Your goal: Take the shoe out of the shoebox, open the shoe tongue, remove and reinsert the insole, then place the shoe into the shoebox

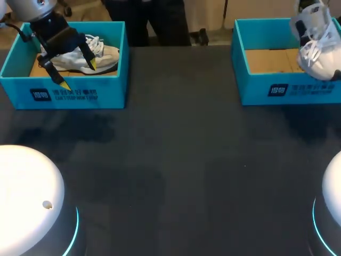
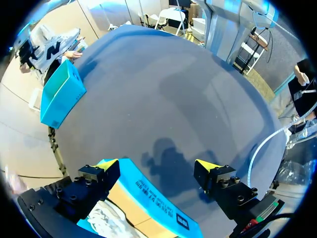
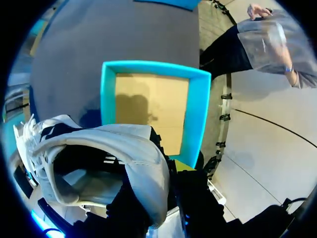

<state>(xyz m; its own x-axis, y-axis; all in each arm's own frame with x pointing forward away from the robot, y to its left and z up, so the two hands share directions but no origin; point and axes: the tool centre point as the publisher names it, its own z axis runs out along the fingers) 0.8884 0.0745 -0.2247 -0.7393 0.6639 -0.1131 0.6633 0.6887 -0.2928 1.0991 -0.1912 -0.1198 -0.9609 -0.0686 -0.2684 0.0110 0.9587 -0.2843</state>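
Observation:
A beige-and-white shoe lies in the left blue shoebox. My left gripper hangs open just over that box's front wall, with nothing between its yellow tips. In the left wrist view the same gripper straddles the box wall, with the shoe beneath it. A white shoe with black accents hangs above the right shoebox. My right gripper is shut on the collar of this white shoe. The box under it shows a bare cardboard floor.
The dark table stretches between the two boxes and toward me. Both boxes stand along the far edge, one at each side. My arms' white bases sit at the near corners.

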